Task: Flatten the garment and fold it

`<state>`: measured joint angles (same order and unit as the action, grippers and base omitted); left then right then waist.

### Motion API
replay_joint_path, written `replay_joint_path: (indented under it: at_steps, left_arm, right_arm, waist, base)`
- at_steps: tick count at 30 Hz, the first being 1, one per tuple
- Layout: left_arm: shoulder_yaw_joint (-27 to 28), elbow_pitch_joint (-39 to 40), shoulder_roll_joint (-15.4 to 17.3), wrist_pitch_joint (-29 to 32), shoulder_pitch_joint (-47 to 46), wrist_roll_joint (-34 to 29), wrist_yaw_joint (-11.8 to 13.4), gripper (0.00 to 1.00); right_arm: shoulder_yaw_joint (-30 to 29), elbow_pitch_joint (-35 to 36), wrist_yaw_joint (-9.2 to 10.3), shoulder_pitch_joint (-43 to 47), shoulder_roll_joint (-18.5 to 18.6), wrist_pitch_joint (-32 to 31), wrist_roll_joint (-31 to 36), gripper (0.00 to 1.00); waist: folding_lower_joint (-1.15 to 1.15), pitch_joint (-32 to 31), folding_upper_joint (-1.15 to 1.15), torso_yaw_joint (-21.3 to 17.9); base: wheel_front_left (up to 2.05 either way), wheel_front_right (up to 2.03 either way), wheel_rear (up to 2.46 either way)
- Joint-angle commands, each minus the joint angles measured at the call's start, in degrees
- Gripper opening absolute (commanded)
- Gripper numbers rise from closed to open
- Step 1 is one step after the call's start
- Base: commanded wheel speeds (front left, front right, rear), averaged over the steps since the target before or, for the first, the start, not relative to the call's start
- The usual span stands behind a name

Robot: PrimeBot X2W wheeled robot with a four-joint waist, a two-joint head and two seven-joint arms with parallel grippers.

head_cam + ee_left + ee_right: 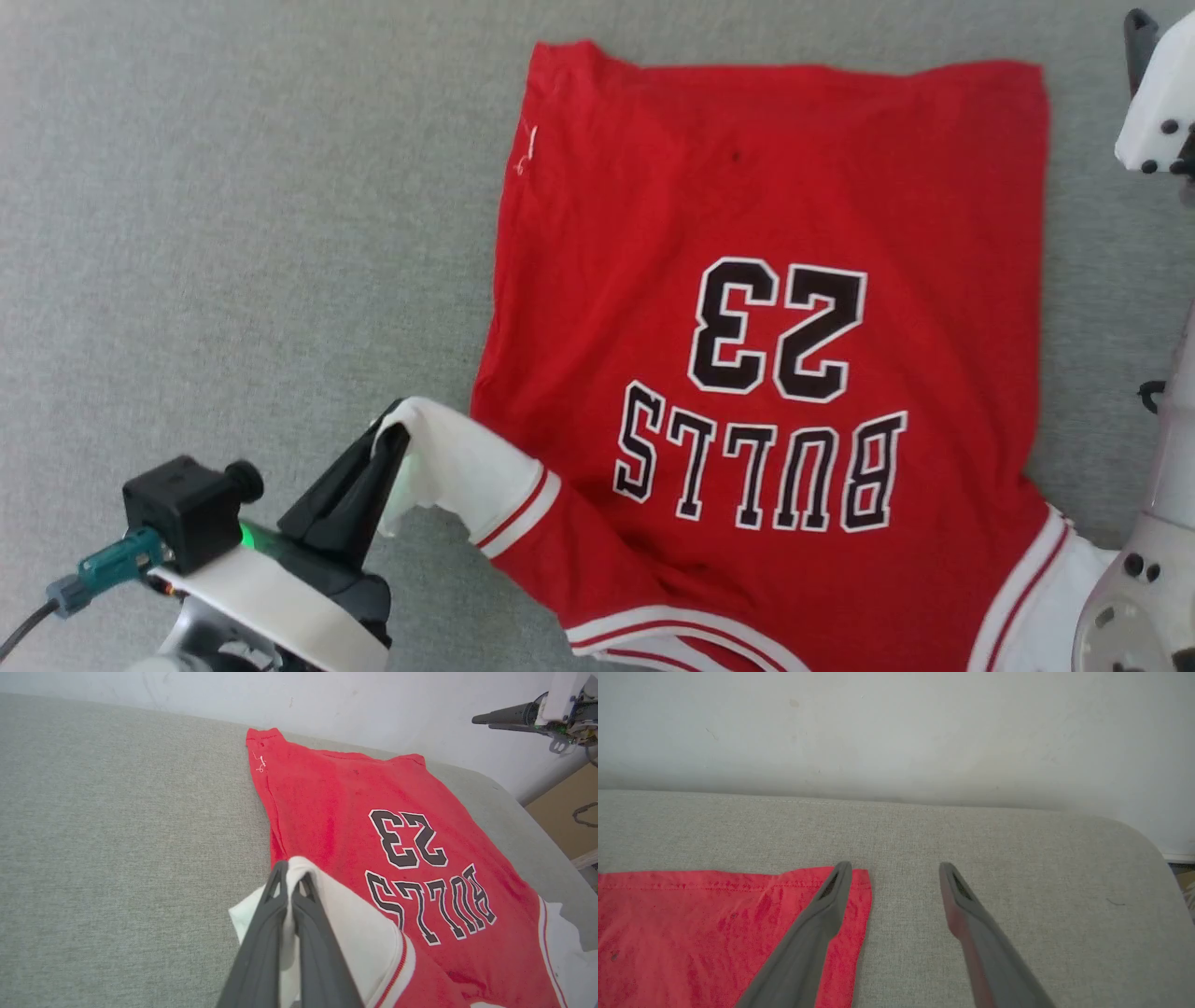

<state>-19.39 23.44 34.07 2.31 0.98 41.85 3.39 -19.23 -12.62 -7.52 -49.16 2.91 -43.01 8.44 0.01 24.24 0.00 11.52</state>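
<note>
The garment (766,280) is a red jersey-style T-shirt lying spread on a grey cloth surface, with the black-and-white lettering up and upside down to me. Its white sleeve (467,467) with red-striped trim is lifted at the lower left, and my left gripper (392,439) is shut on the sleeve's end. In the left wrist view the two dark fingers (275,914) press together on the white cloth (355,924). My right gripper (894,865) stands open above the garment's far right hem corner (738,928), holding nothing, with its left finger over the red cloth.
The grey padded surface (233,233) stretches wide to the left of the garment. Its far edge meets a white wall (896,732), and it has a rounded corner (1139,835) at the right. My right arm's white housing (1158,103) shows at the right edge. Brown cardboard (570,807) lies beyond the surface.
</note>
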Motion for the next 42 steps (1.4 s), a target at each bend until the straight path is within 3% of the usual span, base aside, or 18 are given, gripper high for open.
replay_joint_path:
  at_steps: [1, 17, 18, 19, 20, 24, 32, 37, 42]
  left_arm:
    - [-0.31, -0.11, -0.37, -0.49, -1.56, -0.48, -0.86, 0.0]
    - [-2.14, -3.85, -2.14, -1.61, -5.42, -0.05, -3.3, 0.0]
    - [-2.22, -4.01, -2.2, -1.61, -5.54, -0.01, -3.37, 0.0]
    - [-2.29, -4.18, -2.26, -1.61, -5.66, 0.04, -3.42, 0.0]
    - [-2.34, -4.34, -2.31, -1.6, -5.77, 0.08, -3.44, 0.0]
    - [-2.4, -4.81, -2.2, -1.56, -5.83, -0.03, -3.3, 0.0]
    - [-2.36, -4.81, -1.53, -0.95, -3.86, -0.52, -1.52, 0.0]
    - [-2.22, -3.98, -0.5, 0.36, -0.54, -0.52, 0.64, 0.0]
    - [-2.22, -2.75, 0.28, 1.23, 2.93, -0.68, 2.74, 0.0]
  right_arm:
    - [-0.74, -1.19, 0.03, -1.39, -0.03, -0.63, 0.92, 1.0]
    - [-5.43, -7.85, 0.03, -1.61, -0.03, -3.33, 4.14, 1.0]
    - [-6.23, -8.17, 0.03, -1.68, -0.03, -3.68, 4.45, 0.82]
    - [-7.2, -8.45, 0.03, -1.77, -0.03, -4.08, 4.65, 0.34]
    - [-7.63, -8.74, 0.03, -1.86, -0.03, -4.49, 4.66, 0.0]
    - [-7.81, -8.72, 0.03, -1.79, -0.03, -3.77, 5.09, 0.0]
    - [-4.98, -5.95, 0.03, 0.46, -0.03, 3.86, 1.34, 0.0]
    - [-3.4, 3.14, 0.03, 8.17, -0.03, 4.49, -3.58, 0.0]
    - [-6.96, 17.83, 0.03, 20.66, -0.03, 1.57, -10.11, 0.0]
  waist:
    - [-0.01, 4.54, 0.0, 3.21]
    - [-0.01, 8.69, 0.0, 7.06]
    - [-0.01, 8.7, 0.0, 7.16]
    - [-0.01, 8.66, 0.0, 7.23]
    - [-0.01, 8.55, 0.0, 7.25]
    - [-0.01, 6.92, 0.0, 6.64]
    - [-0.01, -0.98, 0.0, 3.03]
    - [-0.01, -6.41, 0.0, -0.2]
    - [-0.01, -10.64, 0.0, -3.37]
  base:
    - [0.0, 0.0, 0.0]
    - [0.0, 0.0, 0.0]
    - [0.0, 0.0, 0.0]
    - [0.0, 0.0, 0.0]
    - [0.0, 0.0, 0.0]
    - [0.0, 0.0, 0.0]
    - [0.0, 0.0, 0.0]
    - [0.0, 0.0, 0.0]
    - [0.0, 0.0, 0.0]
